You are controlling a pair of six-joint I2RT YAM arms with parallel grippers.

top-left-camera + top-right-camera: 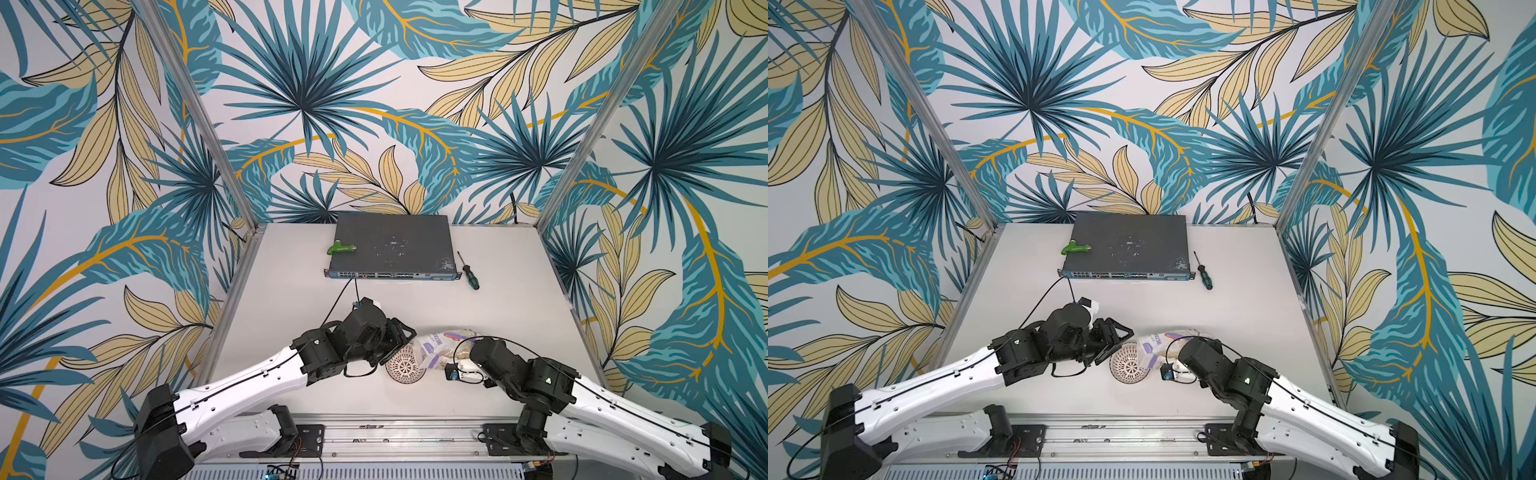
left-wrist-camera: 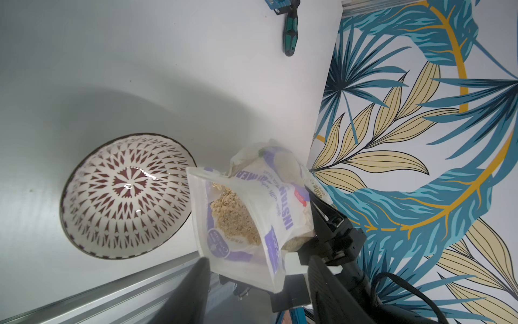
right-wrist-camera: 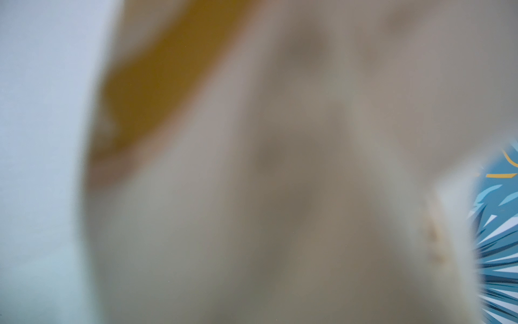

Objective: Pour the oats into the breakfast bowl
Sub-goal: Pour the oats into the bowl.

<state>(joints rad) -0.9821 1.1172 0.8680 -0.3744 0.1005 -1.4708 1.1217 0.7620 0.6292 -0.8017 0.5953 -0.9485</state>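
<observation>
In a top view, a network switch (image 1: 392,245) lies mid-frame at the far edge of the table (image 1: 291,340). An angled tool (image 1: 341,248) rests on its left part, and a screwdriver (image 1: 468,270) lies on the table just right of it. Lower centre, the breakfast bowl (image 1: 405,368) stands on the table. The oats pouch (image 1: 436,347) is just right of the bowl, overlapping its rim in the picture.

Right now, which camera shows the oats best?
Left wrist view: the oats show sharply inside the pouch. Both top views show the pouch small, partly behind the right arm; right wrist view is blur.
</observation>
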